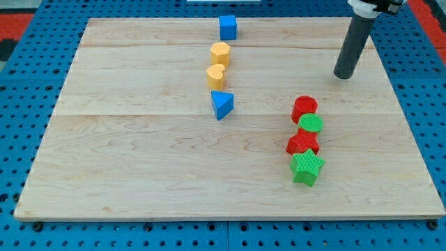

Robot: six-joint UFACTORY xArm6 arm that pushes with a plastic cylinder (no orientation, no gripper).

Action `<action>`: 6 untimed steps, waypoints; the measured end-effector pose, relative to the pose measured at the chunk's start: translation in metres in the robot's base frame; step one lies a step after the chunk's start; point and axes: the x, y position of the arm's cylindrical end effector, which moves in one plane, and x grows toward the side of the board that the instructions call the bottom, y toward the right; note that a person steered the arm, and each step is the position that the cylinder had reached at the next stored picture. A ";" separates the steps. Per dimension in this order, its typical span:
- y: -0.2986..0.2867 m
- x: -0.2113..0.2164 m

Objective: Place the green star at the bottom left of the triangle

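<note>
The green star [306, 167] lies at the view's lower right, at the bottom end of a short column of blocks. The blue triangle [222, 104] sits near the board's middle, up and to the left of the star. My tip [343, 75] rests on the board at the view's upper right, well above the star and to the right of the triangle, touching no block.
Above the green star are a red star [303, 143], a green round block [311, 125] and a red round block [304, 108], packed together. Above the triangle stand a yellow heart [215, 75], a yellow hexagon [220, 53] and a blue cube [228, 28].
</note>
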 end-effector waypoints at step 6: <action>-0.123 0.192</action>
